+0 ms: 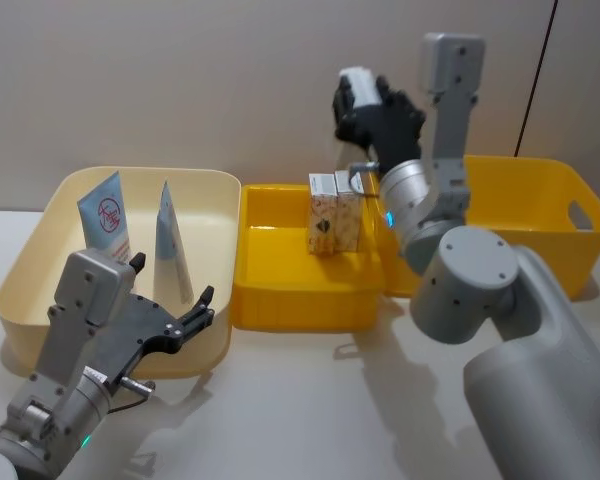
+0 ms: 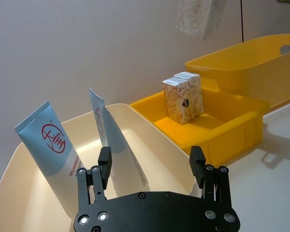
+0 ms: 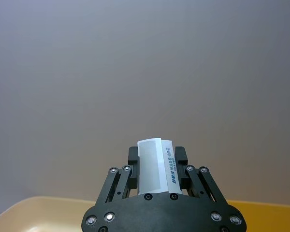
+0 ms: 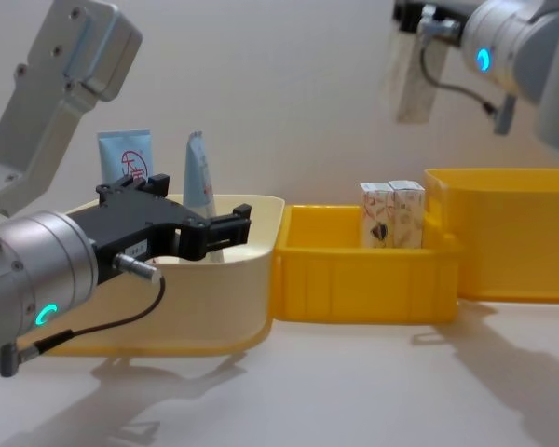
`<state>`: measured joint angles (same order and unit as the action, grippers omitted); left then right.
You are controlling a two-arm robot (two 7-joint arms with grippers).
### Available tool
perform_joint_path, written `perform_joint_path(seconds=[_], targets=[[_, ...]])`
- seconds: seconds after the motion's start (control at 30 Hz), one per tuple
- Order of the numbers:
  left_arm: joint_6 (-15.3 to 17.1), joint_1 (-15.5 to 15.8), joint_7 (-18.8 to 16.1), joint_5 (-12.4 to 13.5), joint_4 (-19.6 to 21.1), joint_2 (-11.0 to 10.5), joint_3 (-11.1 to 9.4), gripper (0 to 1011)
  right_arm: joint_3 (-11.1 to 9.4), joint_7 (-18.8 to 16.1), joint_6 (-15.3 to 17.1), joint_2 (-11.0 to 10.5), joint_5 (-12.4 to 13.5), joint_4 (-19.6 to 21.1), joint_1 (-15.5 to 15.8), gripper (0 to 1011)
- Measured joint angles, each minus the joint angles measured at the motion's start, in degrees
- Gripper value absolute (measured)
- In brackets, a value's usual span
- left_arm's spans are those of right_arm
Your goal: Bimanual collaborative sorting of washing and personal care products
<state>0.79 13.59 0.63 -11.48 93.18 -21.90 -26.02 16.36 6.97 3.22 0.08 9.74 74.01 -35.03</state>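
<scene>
Counter (image 1: 310,400): three bins are set side by side along its far edge, against the wall.
Cream bin (image 1: 25,270): placed at the left end of the row, touching the small yellow tray.
Small yellow tray (image 1: 300,305): placed in the middle of the row, lower than its two neighbours.
Large yellow bin (image 1: 540,200): placed at the right end, partly hidden by the right arm in the head view.
Logo tube (image 1: 105,215): stood upright in the cream bin near its far left corner, leaning against the wall, red round logo facing forward.
Second tube (image 1: 170,245): stood upright in the same bin, nearer the middle, seen edge-on, just beside the logo tube but apart from it.
Standing cartons (image 1: 325,220): two are placed upright and touching in the far right corner of the small yellow tray.
Left gripper (image 2: 151,157): positioned at the near edge of the cream bin, facing the tubes; fingers are spread wide and nothing is held.
Right gripper (image 3: 157,154): held high above the tray and the large yellow bin, fingers clamped on a carton.
Held carton (image 3: 151,166): gripped by its sides, well clear of all bins, white end face with blue print showing.
</scene>
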Motion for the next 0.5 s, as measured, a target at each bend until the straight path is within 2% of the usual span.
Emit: perform_joint_path(seconds=[0.33,0.5], targets=[[0.0,0.0,0.0,0.0,0.0,0.0,0.0,1003,-2.1,3.2,-4.0,-1.2,-3.1,0.4,-1.4,438],[0.0,0.0,0.0,0.0,0.0,0.0,0.0,1003,-3.6,5.9,-5.6,-2.3,-5.5,0.6,-2.0,438]])
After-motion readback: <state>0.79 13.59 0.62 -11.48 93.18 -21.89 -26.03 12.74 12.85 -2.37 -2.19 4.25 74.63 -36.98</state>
